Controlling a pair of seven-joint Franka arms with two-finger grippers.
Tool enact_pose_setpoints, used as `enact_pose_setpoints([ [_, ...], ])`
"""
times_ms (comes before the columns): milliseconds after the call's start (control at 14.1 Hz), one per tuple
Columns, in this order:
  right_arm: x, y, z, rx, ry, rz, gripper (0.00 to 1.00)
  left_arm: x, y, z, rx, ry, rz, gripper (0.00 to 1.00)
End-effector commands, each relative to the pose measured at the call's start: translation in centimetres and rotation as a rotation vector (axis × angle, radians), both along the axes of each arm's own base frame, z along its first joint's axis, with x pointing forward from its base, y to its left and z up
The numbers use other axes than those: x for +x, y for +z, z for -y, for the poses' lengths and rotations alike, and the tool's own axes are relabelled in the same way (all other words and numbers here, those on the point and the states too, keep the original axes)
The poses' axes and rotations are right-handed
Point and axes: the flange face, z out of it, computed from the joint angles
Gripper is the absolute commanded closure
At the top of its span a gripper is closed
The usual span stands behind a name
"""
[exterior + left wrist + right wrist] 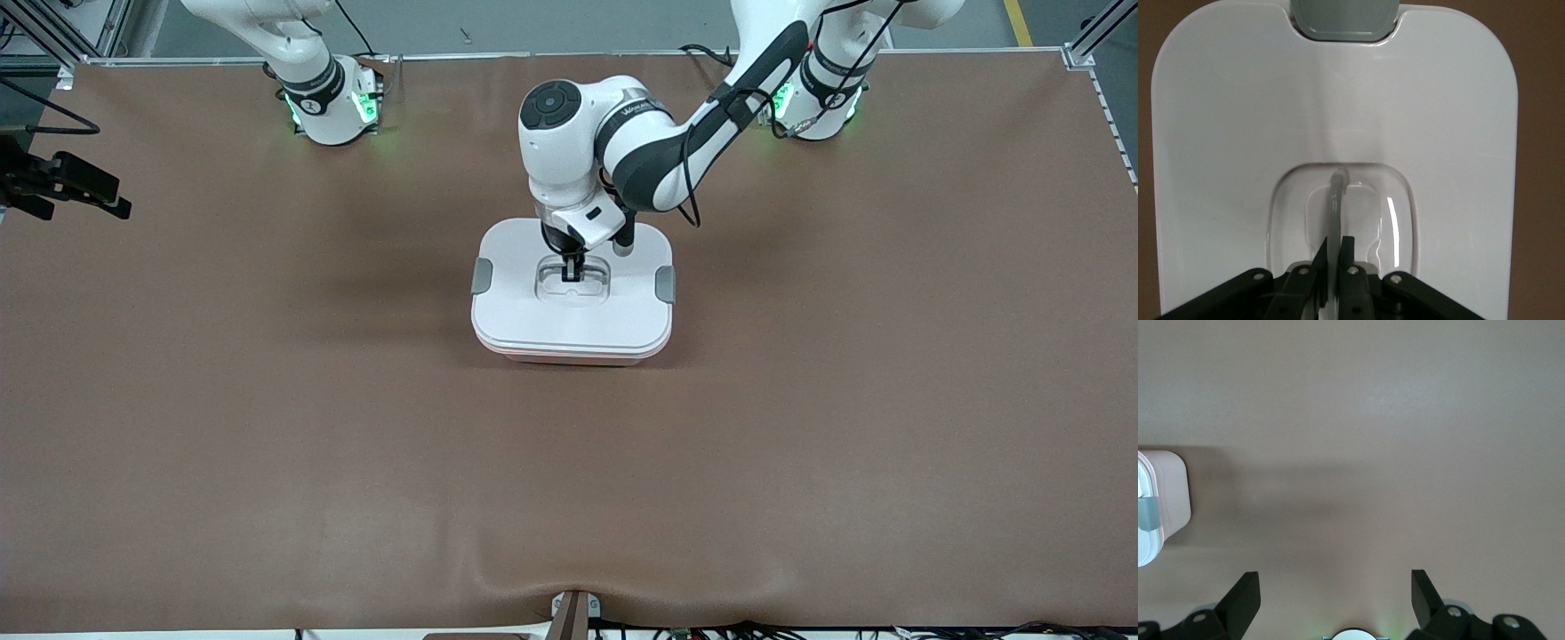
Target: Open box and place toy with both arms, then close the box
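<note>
The box stands at the middle of the table, its white lid on the pink base. Grey clips sit at both ends; one clip shows in the left wrist view. My left gripper is down in the lid's clear recess, shut on the thin clear handle. My right gripper hangs open over bare mat beside the box's end, holding nothing; that arm's base and fingers show in the front view. The toy is out of view.
The brown mat covers the table and bulges slightly at the edge nearest the front camera. My right gripper juts in at the right arm's end. A small bracket sits at the nearest edge.
</note>
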Motion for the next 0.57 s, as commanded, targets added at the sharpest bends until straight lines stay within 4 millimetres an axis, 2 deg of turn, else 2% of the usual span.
enact_pose_setpoints([
  [0,-0.68,0.49,-0.16,-0.017,-0.002,0.003,0.00,0.20,0.49,-0.14,0.004,-0.030,0.025,1.00],
  [495,-0.63,0.41,-0.18,-0.016,-0.002,0.002,0.00,0.90,0.60,-0.28,-0.011,-0.009,0.029,1.00],
])
